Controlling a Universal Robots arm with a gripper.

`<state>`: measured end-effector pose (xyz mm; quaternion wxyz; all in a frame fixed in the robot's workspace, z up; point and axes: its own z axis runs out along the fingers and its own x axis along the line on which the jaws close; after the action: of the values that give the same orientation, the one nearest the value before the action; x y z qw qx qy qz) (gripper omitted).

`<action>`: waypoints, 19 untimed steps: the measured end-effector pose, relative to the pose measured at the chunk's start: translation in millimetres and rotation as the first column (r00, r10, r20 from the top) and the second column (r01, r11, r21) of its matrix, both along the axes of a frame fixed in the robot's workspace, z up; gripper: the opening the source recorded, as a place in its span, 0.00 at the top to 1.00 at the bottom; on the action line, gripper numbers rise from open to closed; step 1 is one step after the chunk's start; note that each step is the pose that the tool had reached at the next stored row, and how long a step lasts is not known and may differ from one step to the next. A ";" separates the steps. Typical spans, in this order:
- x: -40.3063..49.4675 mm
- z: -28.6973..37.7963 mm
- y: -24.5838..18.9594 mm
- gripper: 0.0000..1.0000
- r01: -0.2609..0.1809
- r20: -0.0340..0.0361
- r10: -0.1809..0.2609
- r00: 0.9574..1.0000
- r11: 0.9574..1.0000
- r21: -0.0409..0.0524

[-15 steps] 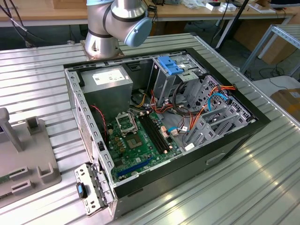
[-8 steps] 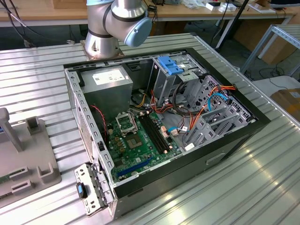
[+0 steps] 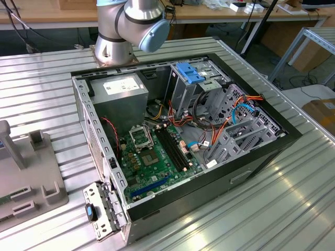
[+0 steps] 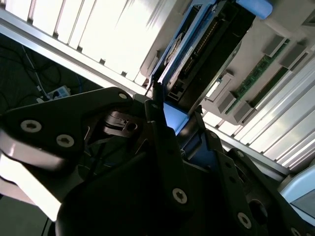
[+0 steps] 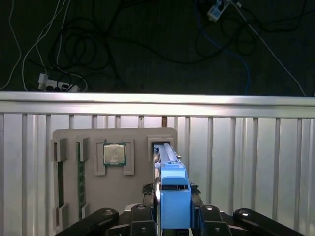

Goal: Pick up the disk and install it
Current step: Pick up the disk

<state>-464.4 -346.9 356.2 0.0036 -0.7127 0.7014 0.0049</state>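
Second wrist view shows black fingers [image 4: 165, 142] on either side of the grey, blue-framed rectangular disk [image 4: 202, 54]; no firm, square hold for the lift is clear yet.

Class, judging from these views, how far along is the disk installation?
Done: approach only; the pincer straddles the disk. In hand: the disk stands on edge in its slot on the grey tray, grip unclear. Left: lifting it and installing it in the open computer case.
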 end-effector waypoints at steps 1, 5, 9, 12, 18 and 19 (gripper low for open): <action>0.0 2.6 0.0 0.63 0.000 0.000 0.000 1.000 1.000 0.000; 0.0 12.1 0.0 0.63 0.000 0.000 0.000 1.000 1.000 0.000; 0.0 22.7 0.0 0.63 0.000 0.000 0.000 1.000 1.000 0.000; 0.0 30.5 0.0 0.63 0.000 0.000 0.000 1.000 1.000 0.000; 0.0 44.5 0.0 0.63 0.000 0.000 0.000 1.000 1.000 0.000; 0.0 45.7 0.0 0.63 0.000 0.000 0.000 1.000 1.000 0.000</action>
<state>-464.4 -346.8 401.8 0.0035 -0.7127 0.7014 0.0049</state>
